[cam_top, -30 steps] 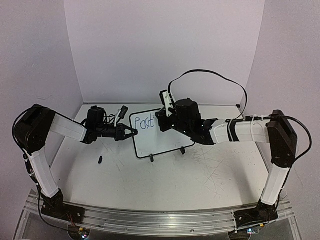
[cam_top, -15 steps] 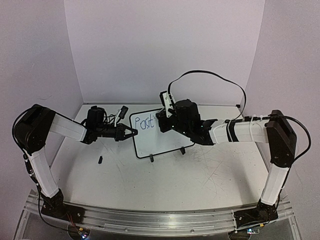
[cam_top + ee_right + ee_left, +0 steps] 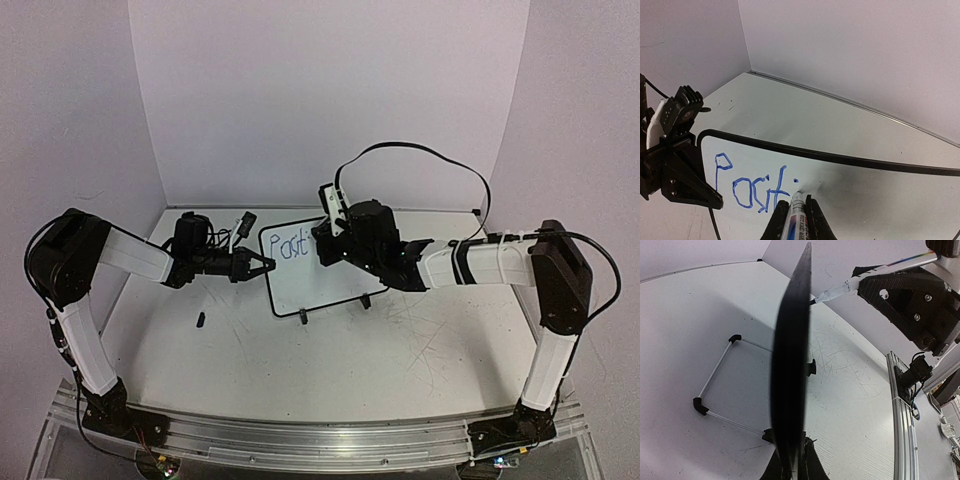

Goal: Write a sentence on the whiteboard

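Right wrist view: right gripper (image 3: pixel 797 209) is pinched tight on a blue marker (image 3: pixel 796 222), with the tip touching the whiteboard (image 3: pixel 880 200) just under the dot of the second "i"; "Posit" and that dot are all there is of the sentence (image 3: pixel 754 190). Left gripper (image 3: pixel 262 266) is clamped on its side edge, holding it upright on the surface (image 3: pixel 350 350) between the arms. We're mid-word, I'd say. Next up is probably the stem of that "i": a short, light stroke.

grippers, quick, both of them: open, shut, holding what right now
left gripper: closed on the edge of the whiteboard
right gripper: closed on a marker, tip on the board
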